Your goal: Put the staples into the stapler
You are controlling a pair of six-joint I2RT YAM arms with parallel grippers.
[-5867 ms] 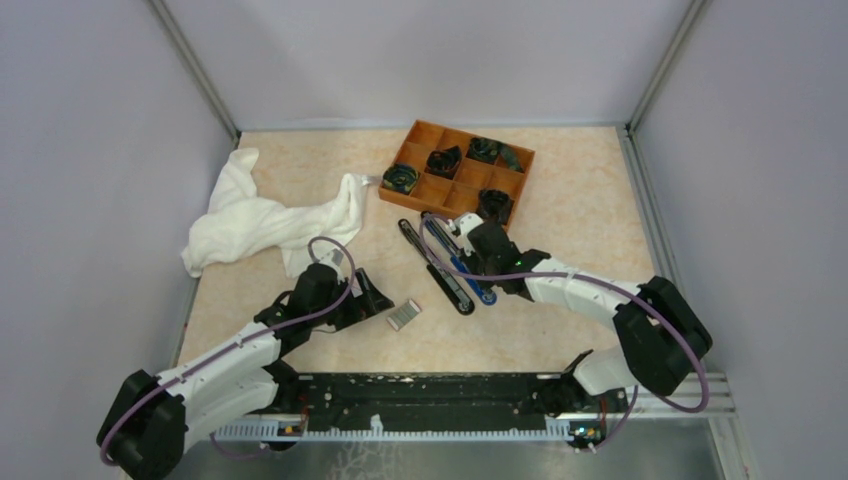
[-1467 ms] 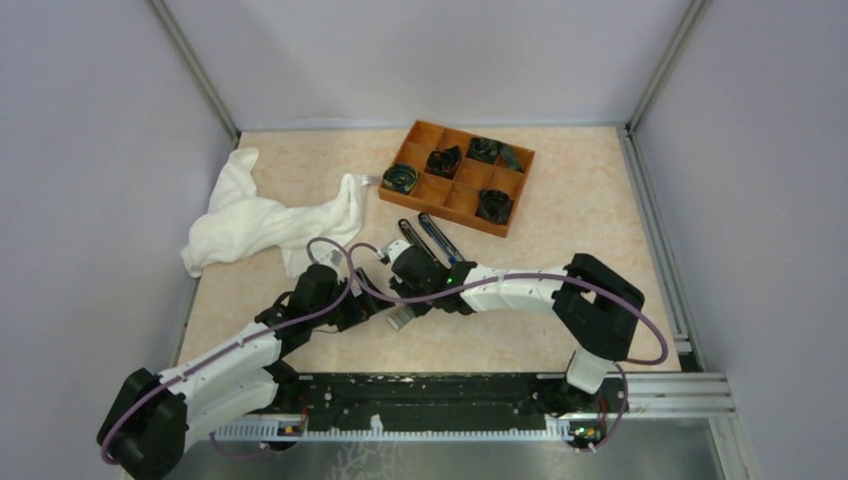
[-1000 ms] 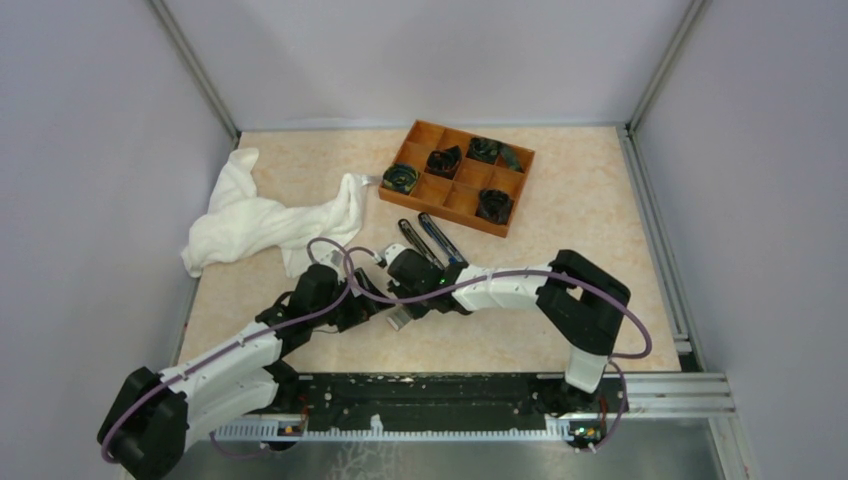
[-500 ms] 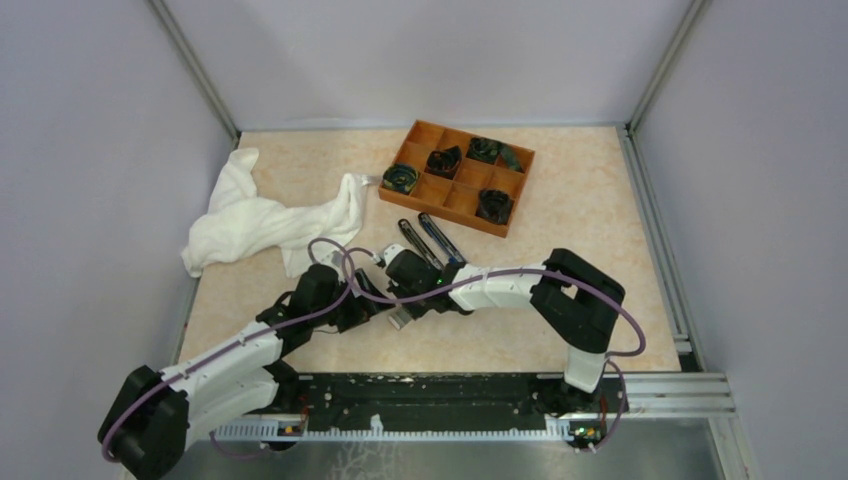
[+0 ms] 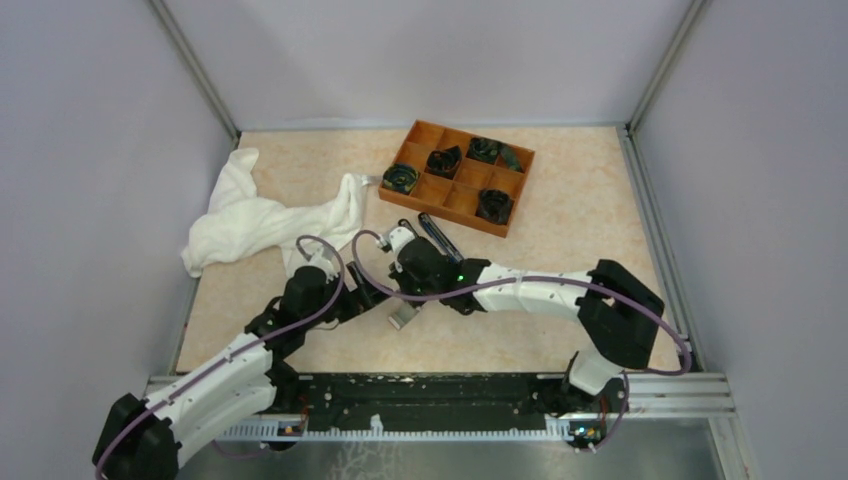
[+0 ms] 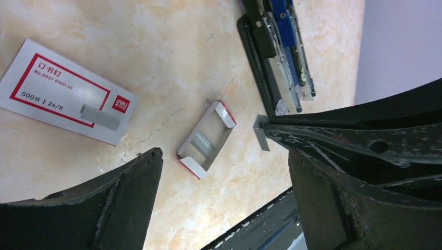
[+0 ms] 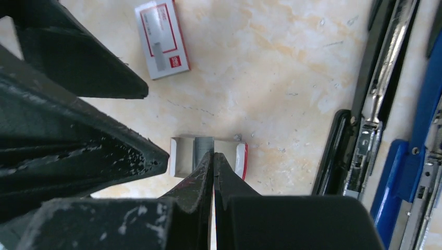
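Observation:
The white carton with the red label (image 6: 49, 86) lies flat, one staple strip (image 6: 100, 115) on top of it; it also shows in the right wrist view (image 7: 166, 28). The carton's inner tray (image 7: 180, 156) lies open with staples (image 7: 202, 146) in it, also seen from above (image 5: 403, 317). My right gripper (image 7: 212, 159) is shut just above that tray, and a grey staple strip (image 6: 260, 136) sticks out of its tips. The black stapler (image 7: 367, 99) lies opened to the right, next to the blue stapler (image 7: 412, 161). My left gripper (image 6: 224, 177) is open and empty beside the tray.
An orange compartment tray (image 5: 455, 200) with dark items stands at the back. A white cloth (image 5: 250, 220) lies at the left. The two grippers (image 5: 375, 290) are close together. The black rail (image 5: 420, 395) runs along the near edge.
My right arm has swung its elbow out to the right and its gripper has lifted off the inner tray, which now shows uncovered. My left arm has shifted slightly up.

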